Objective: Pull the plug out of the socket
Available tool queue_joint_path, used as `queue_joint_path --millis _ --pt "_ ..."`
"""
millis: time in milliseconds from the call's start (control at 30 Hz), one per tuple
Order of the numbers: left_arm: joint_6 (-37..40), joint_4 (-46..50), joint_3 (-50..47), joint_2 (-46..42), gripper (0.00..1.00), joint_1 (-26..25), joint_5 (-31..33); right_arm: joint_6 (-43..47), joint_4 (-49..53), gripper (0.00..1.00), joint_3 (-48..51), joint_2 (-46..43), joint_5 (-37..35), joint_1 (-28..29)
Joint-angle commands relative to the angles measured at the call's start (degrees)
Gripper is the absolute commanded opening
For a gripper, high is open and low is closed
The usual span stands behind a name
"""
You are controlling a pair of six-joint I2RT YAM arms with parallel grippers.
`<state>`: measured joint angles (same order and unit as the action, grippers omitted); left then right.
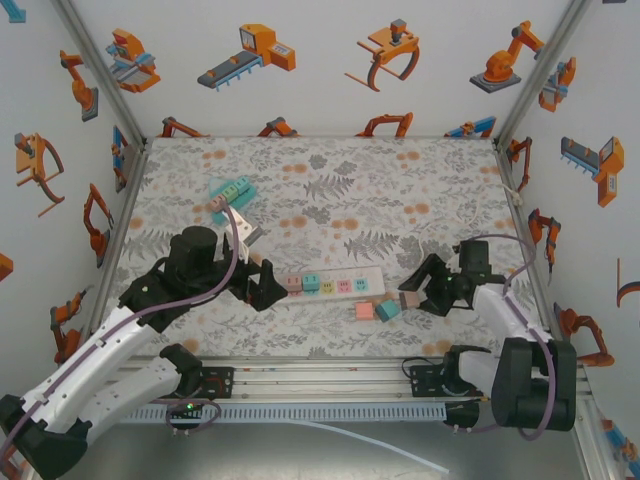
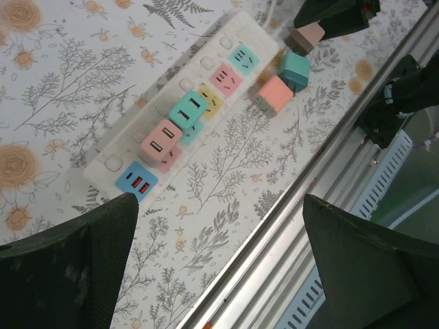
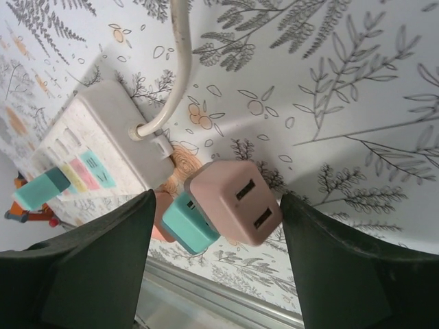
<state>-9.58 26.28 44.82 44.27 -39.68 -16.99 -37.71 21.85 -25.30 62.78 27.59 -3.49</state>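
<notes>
Strip (image 1: 340, 285) runs left–right; its pink plug (image 2: 161, 140) sits just right of my released left hand (image 2: 221, 205) — right hand (image 3: 216, 199) looks released too.

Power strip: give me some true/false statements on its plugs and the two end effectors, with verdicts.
1. Two adapters sit plugged into the white power strip. True: a pink adapter and a teal adapter, side by side.
2. The left end effector grips a plug. False: its jaws are wide open with nothing between them, near the strip's end.
3. Three plugs lie off the strip near its cable end. True: a salmon plug, a teal plug and a dusty-pink plug.
4. The right end effector is shut on the strip. False: its jaws stand apart on either side of the dusty-pink plug, off the strip.
</notes>
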Motion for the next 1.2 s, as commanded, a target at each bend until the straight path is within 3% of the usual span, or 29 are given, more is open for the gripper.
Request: queue_joint_path --millis 0,133,267,400,533,633,767,867,1167 --pt "-1.2 1.4 -0.2 -0.8 0.97 -0.1 5.8 0.8 5.2 0.69 -4.2 -2.5 -3.4 0.6" --pt "-3.9 1.8 -0.7 -1.4 0.97 0.0 11.6 3.2 8.9 0.69 -9.4 -5.3 -8.0 4.7" --pt "-6.6 2.3 -1.2 -1.5 0.97 0.1 16.4 7.3 9.6 0.7 -16.0 -6.9 -13.9 13.3" --pt "-9.6 2.2 -1.8 -1.2 0.97 0.9 19.9 16.2 4.4 0.68 -21.8 -6.6 -17.0 23.7" --pt "-13.1 1.9 -3.1 -0.6 0.97 2.8 21.6 27.4 -4.5 0.65 -24.1 -4.9 -14.3 31.0" --pt "-15.8 1.9 -4.1 -0.4 0.97 4.9 21.2 39.7 -10.6 0.64 -24.1 -3.3 -11.0 37.1" --pt "-18.2 1.4 -5.5 -0.2 0.97 7.6 19.8 65.1 -13.0 0.65 -22.8 -0.5 -4.5 46.7" --pt "-19.7 0.9 -6.5 0.5 0.97 8.7 19.2 81.8 -10.7 0.74 -22.5 3.3 -0.1 51.7" --pt "-21.0 -0.7 -8.0 2.1 0.97 9.3 18.1 84.6 -12.2 0.76 -29.2 19.7 -3.4 54.2"
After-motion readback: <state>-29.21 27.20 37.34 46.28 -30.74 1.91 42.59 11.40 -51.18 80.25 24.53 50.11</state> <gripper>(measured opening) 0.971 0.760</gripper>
